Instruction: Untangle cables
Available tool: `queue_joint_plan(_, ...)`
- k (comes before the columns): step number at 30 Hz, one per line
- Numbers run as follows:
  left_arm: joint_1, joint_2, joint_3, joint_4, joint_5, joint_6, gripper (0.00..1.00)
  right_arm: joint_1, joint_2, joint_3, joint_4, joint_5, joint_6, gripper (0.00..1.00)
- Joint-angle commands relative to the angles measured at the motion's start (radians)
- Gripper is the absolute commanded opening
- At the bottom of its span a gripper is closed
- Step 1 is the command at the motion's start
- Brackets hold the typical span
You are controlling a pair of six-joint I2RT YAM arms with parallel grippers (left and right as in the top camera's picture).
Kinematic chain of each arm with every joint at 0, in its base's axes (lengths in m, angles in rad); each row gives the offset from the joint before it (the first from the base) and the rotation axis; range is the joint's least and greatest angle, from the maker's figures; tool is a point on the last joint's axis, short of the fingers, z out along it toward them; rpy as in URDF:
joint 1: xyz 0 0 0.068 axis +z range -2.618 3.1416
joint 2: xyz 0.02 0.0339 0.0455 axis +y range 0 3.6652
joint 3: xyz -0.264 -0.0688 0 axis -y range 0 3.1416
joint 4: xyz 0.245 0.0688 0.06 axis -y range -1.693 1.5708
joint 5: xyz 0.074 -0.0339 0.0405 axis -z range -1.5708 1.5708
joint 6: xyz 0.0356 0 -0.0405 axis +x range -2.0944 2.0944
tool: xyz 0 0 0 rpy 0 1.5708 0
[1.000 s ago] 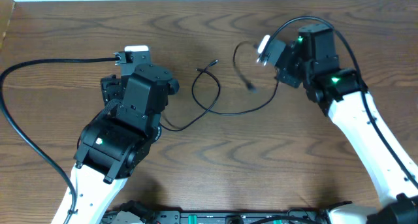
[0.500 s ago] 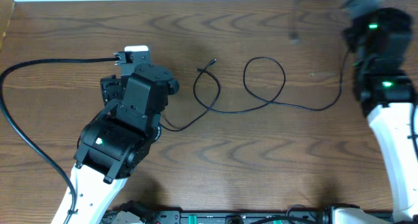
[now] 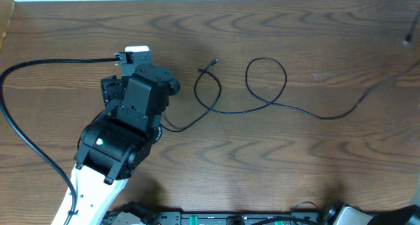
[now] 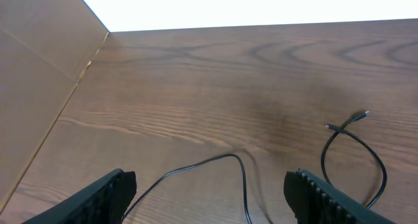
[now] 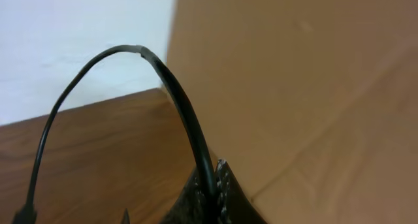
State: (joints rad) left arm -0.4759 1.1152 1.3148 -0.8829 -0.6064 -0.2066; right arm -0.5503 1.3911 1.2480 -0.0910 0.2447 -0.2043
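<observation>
Thin black cable (image 5: 186, 113), pinched tight between right fingers (image 5: 225, 192), is best drawn slowly toward three o'clock; left fingers (image 4: 98, 199) are spread wide, empty.

The left arm (image 3: 128, 130) has bulky black housings, a small green light (image 3: 100, 142) and a white lower link (image 3: 83, 193) — a thick black lead (image 3: 65, 61) runs to its white wrist block (image 3: 136, 52). Its fingers (image 4: 326, 201) are matte black, rounded.

A wooden table (image 3: 262, 159) meets a cardboard wall (image 4: 32, 87).
</observation>
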Motion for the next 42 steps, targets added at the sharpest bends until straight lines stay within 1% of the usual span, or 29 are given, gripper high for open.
queue_joint_plan(1, 0.005, -0.004, 0.009, -0.007, 0.022, -0.002, 0.78, -0.082, 0.035, 0.012, 0.002, -0.085, 0.128, 0.01)
queue_joint_plan(4, 0.005, -0.004, 0.009, -0.011, 0.042, -0.002, 0.78, -0.160, 0.087, 0.012, -0.019, -0.104, 0.179, 0.01)
queue_joint_plan(9, 0.005, -0.004, 0.009, -0.010, 0.042, -0.002, 0.78, -0.233, 0.165, 0.012, -0.070, -0.127, 0.193, 0.01)
queue_joint_plan(11, 0.005, -0.004, 0.009, -0.010, 0.042, -0.002, 0.78, -0.259, 0.196, 0.012, -0.093, -0.158, 0.198, 0.01)
queue_joint_plan(16, 0.005, -0.004, 0.009, -0.010, 0.042, -0.002, 0.78, -0.309, 0.251, 0.012, -0.111, -0.282, 0.296, 0.01)
queue_joint_plan(17, 0.005, -0.004, 0.009, -0.010, 0.042, -0.002, 0.78, -0.315, 0.258, 0.012, -0.110, -0.320, 0.314, 0.09)
queue_joint_plan(18, 0.005, -0.004, 0.009, -0.010, 0.042, -0.002, 0.78, -0.319, 0.262, 0.012, -0.107, -0.357, 0.327, 0.27)
queue_joint_plan(19, 0.005, -0.004, 0.009, -0.010, 0.042, -0.002, 0.78, -0.321, 0.264, 0.012, -0.103, -0.389, 0.338, 0.60)
queue_joint_plan(20, 0.005, -0.004, 0.009, -0.010, 0.042, -0.002, 0.78, -0.321, 0.264, 0.012, -0.101, -0.414, 0.349, 0.90)
queue_joint_plan(21, 0.005, -0.004, 0.009, -0.010, 0.042, -0.002, 0.78, -0.320, 0.264, 0.012, -0.094, -0.431, 0.351, 0.99)
queue_joint_plan(24, 0.005, -0.004, 0.009, -0.010, 0.042, -0.002, 0.78, -0.317, 0.264, 0.012, -0.073, -0.497, 0.370, 0.99)
queue_joint_plan(28, 0.005, -0.004, 0.009, -0.010, 0.042, -0.002, 0.78, -0.317, 0.264, 0.012, -0.069, -0.604, 0.483, 0.99)
queue_joint_plan(31, 0.005, -0.004, 0.009, -0.010, 0.042, -0.002, 0.78, -0.316, 0.264, 0.013, -0.060, -0.754, 0.598, 0.99)
queue_joint_plan(34, 0.005, -0.004, 0.009, -0.010, 0.042, -0.002, 0.78, -0.304, 0.264, 0.013, -0.051, -0.911, 0.653, 0.99)
queue_joint_plan(38, 0.005, -0.004, 0.009, -0.010, 0.042, -0.002, 0.78, -0.262, 0.264, 0.013, -0.074, -1.089, 0.647, 0.99)
queue_joint_plan(40, 0.005, -0.004, 0.009, -0.010, 0.042, -0.002, 0.78, -0.232, 0.264, 0.012, -0.108, -1.169, 0.593, 0.99)
queue_joint_plan(42, 0.005, -0.004, 0.009, -0.010, 0.043, -0.002, 0.78, -0.190, 0.264, 0.013, -0.163, -1.224, 0.497, 0.99)
